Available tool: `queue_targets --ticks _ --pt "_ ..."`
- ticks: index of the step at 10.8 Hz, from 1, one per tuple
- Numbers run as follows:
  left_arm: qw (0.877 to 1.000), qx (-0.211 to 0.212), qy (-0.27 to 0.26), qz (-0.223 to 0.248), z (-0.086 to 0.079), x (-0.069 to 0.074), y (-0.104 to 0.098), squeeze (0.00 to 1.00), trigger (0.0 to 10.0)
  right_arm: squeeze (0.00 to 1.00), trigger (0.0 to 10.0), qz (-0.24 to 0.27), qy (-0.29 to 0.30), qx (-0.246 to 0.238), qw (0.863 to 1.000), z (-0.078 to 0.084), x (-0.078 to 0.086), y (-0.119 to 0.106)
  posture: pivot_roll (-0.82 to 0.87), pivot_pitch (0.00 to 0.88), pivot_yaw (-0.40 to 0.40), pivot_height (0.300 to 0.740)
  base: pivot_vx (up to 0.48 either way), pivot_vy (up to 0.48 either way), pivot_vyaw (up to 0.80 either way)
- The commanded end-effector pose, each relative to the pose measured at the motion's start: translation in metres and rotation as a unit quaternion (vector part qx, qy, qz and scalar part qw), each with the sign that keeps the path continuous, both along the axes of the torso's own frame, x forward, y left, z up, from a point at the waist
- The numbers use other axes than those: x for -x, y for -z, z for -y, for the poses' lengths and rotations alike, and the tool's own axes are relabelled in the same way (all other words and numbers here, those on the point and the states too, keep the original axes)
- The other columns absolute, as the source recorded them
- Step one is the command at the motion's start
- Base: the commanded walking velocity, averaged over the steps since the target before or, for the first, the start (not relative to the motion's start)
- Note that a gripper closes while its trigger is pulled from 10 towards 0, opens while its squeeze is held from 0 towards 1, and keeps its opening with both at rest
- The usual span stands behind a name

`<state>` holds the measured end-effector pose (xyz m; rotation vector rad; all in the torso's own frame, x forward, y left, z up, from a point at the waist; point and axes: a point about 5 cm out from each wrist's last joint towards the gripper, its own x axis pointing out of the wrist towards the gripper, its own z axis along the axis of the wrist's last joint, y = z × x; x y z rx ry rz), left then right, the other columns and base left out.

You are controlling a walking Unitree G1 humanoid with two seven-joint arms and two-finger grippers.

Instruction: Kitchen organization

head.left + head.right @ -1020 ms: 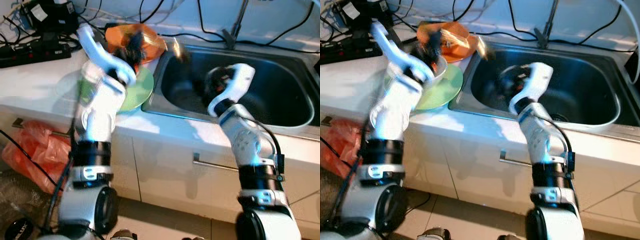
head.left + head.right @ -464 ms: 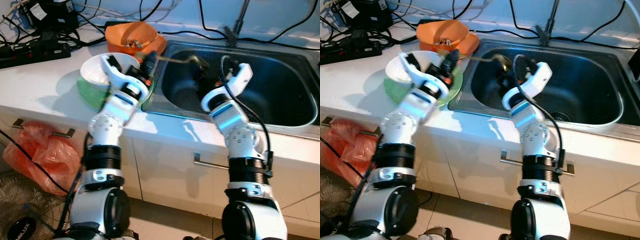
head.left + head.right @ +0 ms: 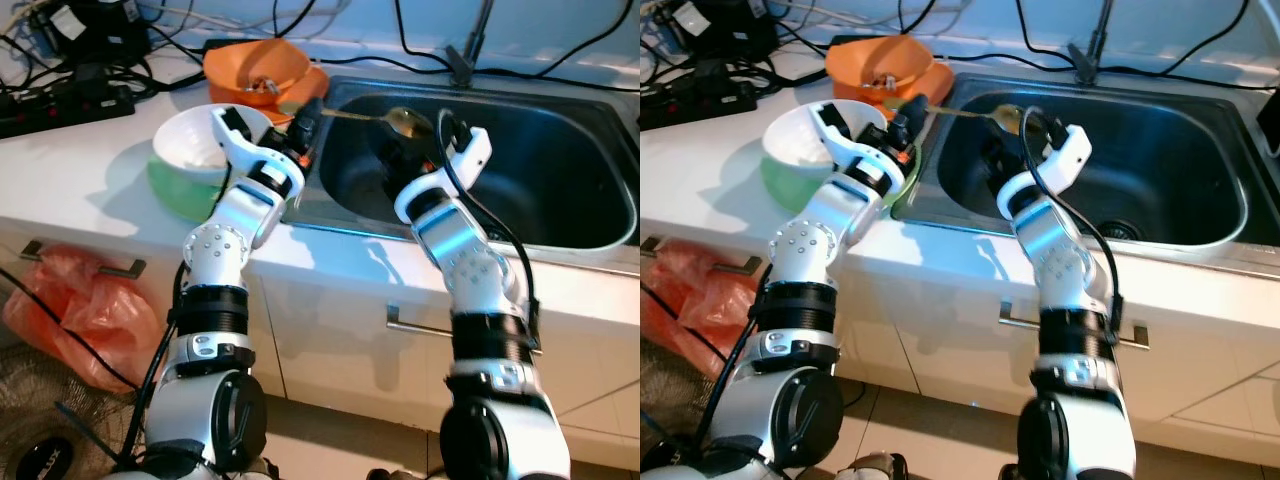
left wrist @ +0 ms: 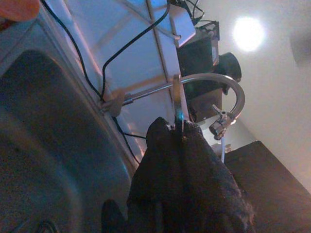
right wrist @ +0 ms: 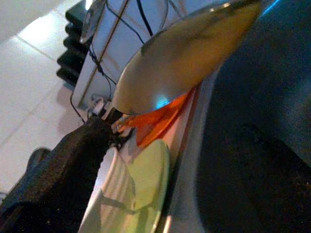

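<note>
Spoon (image 3: 385, 118) is what I'm watching: it hangs over the sink's (image 3: 590, 245) left end, its handle pinched in my left gripper (image 3: 303, 122) above the basin's left rim, its bowl out over the basin. Left of the sink I see a white bowl (image 3: 192, 147) on a green plate (image 3: 175, 192), with an orange bowl (image 3: 255, 68) behind them. My right gripper (image 3: 415, 158) is held above the sink under the spoon; I cannot tell how wide its fingers stand.
</note>
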<state>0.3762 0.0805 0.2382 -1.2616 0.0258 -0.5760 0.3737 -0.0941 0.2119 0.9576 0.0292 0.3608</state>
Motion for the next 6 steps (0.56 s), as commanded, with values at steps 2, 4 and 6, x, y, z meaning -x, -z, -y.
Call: queue_targets --ticks 2,4,6 --pt "1.0 0.009 0.013 -0.018 0.007 0.005 0.007 0.0 0.0 0.0 10.0 0.038 -0.012 -0.072 0.997 -0.013 -0.003 -0.021 0.09 0.104 0.048 0.74 0.0 0.0 0.0" --pt "1.0 0.011 0.014 -0.021 0.008 0.006 0.008 0.0 0.0 0.0 10.0 0.049 -0.013 -0.084 0.995 -0.011 -0.004 -0.025 0.09 0.107 0.044 0.74 0.0 0.0 0.0" --pt "0.999 0.012 0.014 -0.03 0.01 0.006 0.01 0.0 0.0 0.0 10.0 0.053 -0.019 -0.094 0.994 -0.012 -0.004 -0.024 0.09 0.111 0.043 0.74 0.0 0.0 0.0"
